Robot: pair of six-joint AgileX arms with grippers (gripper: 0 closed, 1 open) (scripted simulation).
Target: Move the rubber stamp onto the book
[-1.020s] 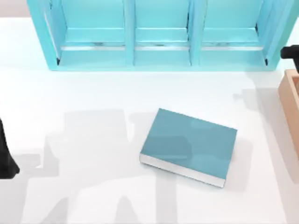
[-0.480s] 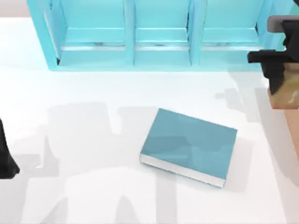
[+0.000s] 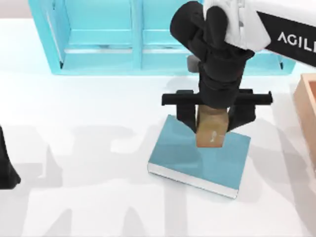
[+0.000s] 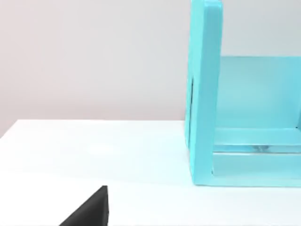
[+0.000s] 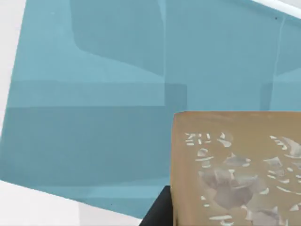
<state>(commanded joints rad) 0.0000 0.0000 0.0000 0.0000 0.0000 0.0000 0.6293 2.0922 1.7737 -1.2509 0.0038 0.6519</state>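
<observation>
The teal-blue book (image 3: 177, 155) lies flat near the table's middle, white page edges toward the front. My right gripper (image 3: 213, 123) hangs over the book's far right part, shut on the tan-brown rubber stamp (image 3: 212, 134), one black finger on each side. In the right wrist view the stamp (image 5: 235, 169) sits close in front of the book's cover (image 5: 94, 94), and whether it touches the cover cannot be told. My left arm (image 3: 5, 165) stays parked at the table's left edge.
A large light-blue shelf unit (image 3: 133, 39) with compartments runs along the back of the table, and its side wall (image 4: 204, 94) appears in the left wrist view. An orange-brown box (image 3: 307, 106) stands at the right edge.
My right arm has swung in from the table's right edge to above the book, carrying the stamp. The left arm and the book have not moved.
</observation>
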